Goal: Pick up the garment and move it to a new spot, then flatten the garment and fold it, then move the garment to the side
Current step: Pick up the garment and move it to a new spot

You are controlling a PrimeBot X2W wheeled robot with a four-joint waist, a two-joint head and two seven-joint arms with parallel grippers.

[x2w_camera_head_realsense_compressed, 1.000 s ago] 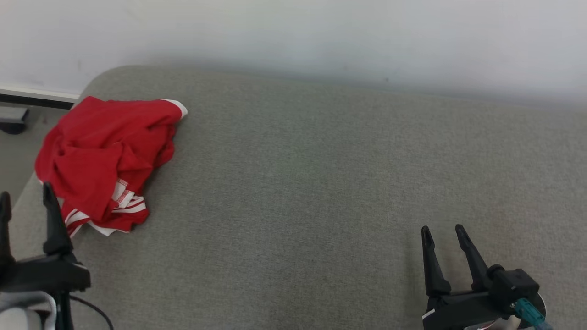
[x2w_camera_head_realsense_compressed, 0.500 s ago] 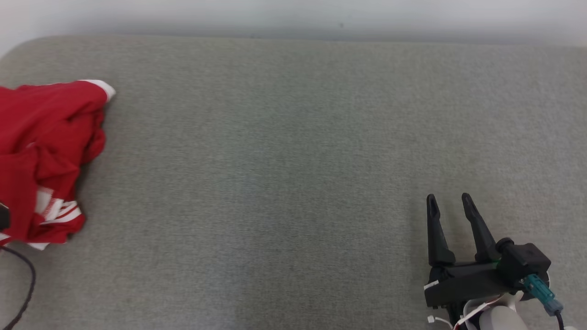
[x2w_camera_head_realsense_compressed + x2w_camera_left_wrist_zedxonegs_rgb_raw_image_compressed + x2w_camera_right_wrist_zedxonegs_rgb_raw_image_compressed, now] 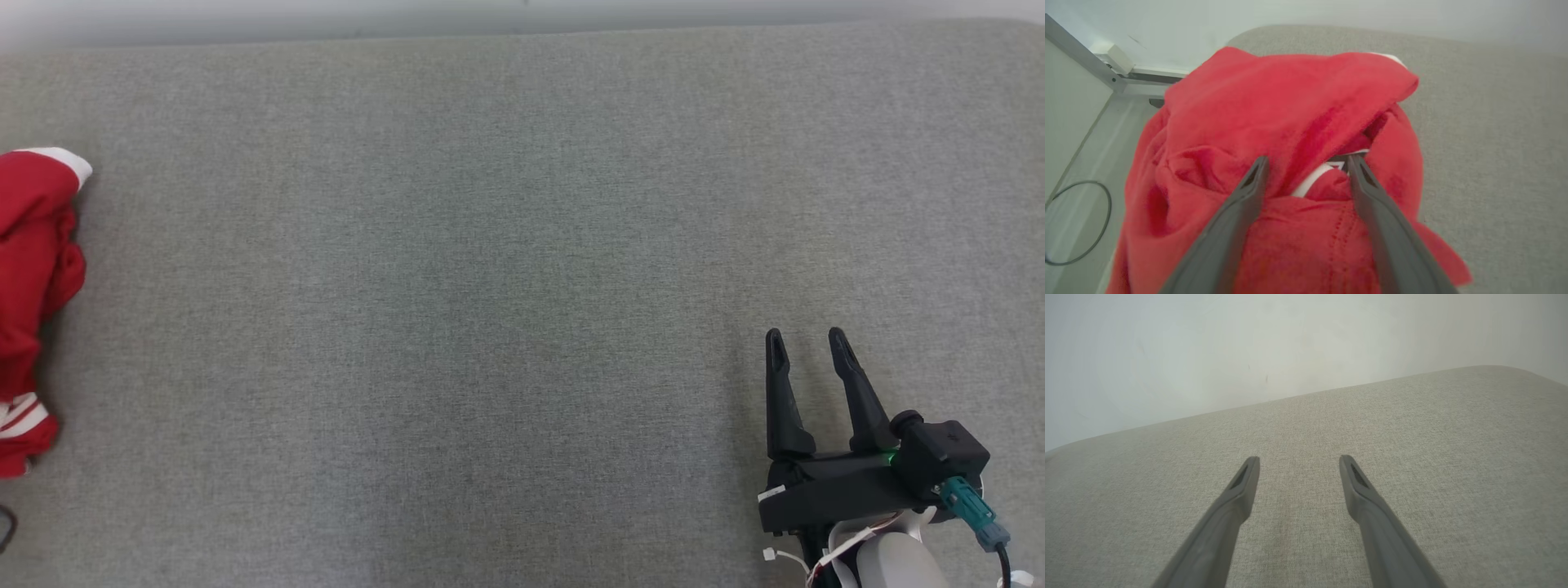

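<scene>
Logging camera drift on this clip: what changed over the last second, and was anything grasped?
The head camera turned toward the robot's right, so the red garment slid to that view's left edge; the heap itself kept its shape on the grey cushion. Nothing was grasped or released. The right gripper stayed open over bare cushion; the left gripper is open over the garment.

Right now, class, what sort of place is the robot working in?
Probably a plain indoor room, perhaps a test space: a grey upholstered surface against a bare white wall, with a crumpled red garment on it.
</scene>
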